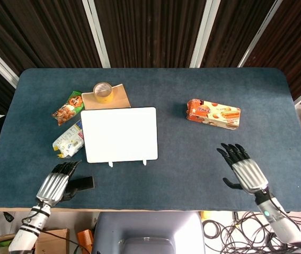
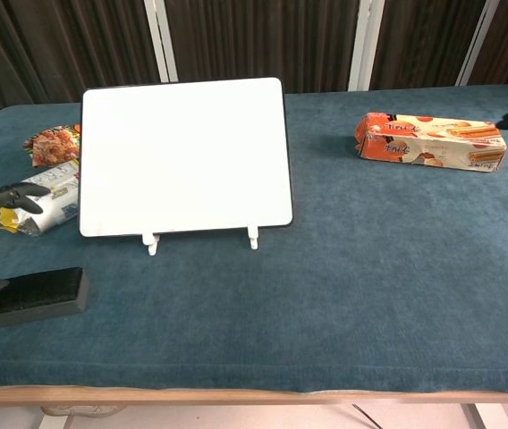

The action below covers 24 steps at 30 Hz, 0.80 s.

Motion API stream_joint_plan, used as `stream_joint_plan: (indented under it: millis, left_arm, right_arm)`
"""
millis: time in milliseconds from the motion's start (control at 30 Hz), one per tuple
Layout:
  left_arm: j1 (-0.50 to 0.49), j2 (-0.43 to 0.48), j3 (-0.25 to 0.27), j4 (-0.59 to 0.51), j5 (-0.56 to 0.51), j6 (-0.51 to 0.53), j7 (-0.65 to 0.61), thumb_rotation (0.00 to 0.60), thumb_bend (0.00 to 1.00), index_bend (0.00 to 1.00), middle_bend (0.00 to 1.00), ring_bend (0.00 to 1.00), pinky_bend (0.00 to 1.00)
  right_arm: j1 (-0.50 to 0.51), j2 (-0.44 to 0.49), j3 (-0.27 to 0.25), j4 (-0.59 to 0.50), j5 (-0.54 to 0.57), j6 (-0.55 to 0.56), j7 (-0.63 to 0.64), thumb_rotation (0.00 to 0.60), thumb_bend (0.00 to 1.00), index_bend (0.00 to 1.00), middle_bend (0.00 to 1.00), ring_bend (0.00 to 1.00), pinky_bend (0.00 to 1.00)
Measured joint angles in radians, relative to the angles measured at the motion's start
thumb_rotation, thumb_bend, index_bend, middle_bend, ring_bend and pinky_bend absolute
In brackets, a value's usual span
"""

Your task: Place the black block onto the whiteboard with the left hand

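Observation:
The black block (image 1: 85, 183) (image 2: 32, 295) lies flat near the table's front left edge, in front of the whiteboard's left corner. The whiteboard (image 1: 120, 134) (image 2: 185, 156) stands propped up on the table, two small white feet at its near edge. My left hand (image 1: 54, 186) hovers just left of the block with its fingers (image 2: 5, 196) spread and nothing in it. Its thumb tip is by the block's left end; contact cannot be told. My right hand (image 1: 244, 172) is open over the front right of the table, and only a fingertip shows in the chest view.
An orange biscuit box (image 1: 214, 113) (image 2: 430, 141) lies at the right back. Left of the whiteboard are a white packet (image 1: 68, 140) (image 2: 53, 198) and a snack bag (image 1: 69, 107). A tape roll (image 1: 103, 92) sits on a brown card behind the board.

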Motion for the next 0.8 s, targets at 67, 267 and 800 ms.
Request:
stream_joint_plan:
  millis: [67,267,800]
  left_arm:
    - [0.008,-0.044,0.003,0.037,-0.004,0.007,0.051,0.6,0.35,0.08,0.17,0.11,0.18]
    - [0.019,-0.103,0.002,0.065,-0.078,-0.004,0.182,0.6,0.34,0.09,0.17,0.11,0.18]
    - [0.018,-0.19,-0.017,0.123,-0.124,-0.009,0.275,0.6,0.34,0.29,0.35,0.22,0.18]
  right_arm:
    - [-0.027,0.007,-0.014,0.003,-0.009,0.031,0.005,0.6,0.21,0.0,0.0,0.0,0.0]
    - [-0.111,0.02,-0.046,0.01,-0.04,0.132,-0.003,0.6,0.21,0.0,0.0,0.0,0.0]
    - [-0.161,0.039,-0.04,0.025,-0.05,0.147,0.029,0.6,0.21,0.0,0.0,0.0,0.0]
